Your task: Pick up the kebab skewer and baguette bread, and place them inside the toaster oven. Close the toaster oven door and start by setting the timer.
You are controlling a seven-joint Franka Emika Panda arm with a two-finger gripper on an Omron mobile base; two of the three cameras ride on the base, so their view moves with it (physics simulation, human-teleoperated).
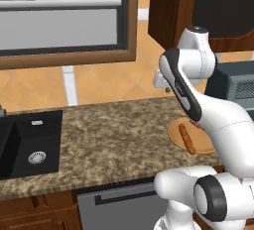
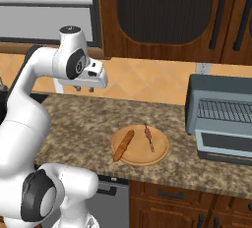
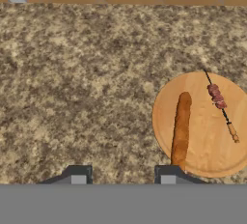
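Gripper: we found the gripper [image 2: 84,89] raised well above the granite counter [image 2: 88,119], to the left of the round wooden board [image 2: 159,156]; its two fingers stood apart with nothing between them; in the hand view the fingertips [image 3: 78,175] framed bare counter.
Kebab skewer: the kebab skewer [image 2: 149,138] lay flat on the right half of the board, its reddish chunks toward the far end; it lay beside the loaf and apart from it.
Baguette bread: the baguette bread [image 2: 123,145] lay on the board's left half, its long axis running from near to far.
Toaster oven: the toaster oven [image 2: 199,97] stood on the counter just right of the board; its door [image 2: 224,146] hung open and the wire rack [image 2: 224,110] was exposed.
Step in hand: we judged this the approach for the first pick; nothing was yet in the oven.
Advice: we judged it best to carry the hand right until the chosen item sat centred between the fingers; to turn the wrist so the fingers crossed its long axis; to descend straight; the thin skewer called for a low grasp at the chunks, lest the fingers close over the stick and miss.
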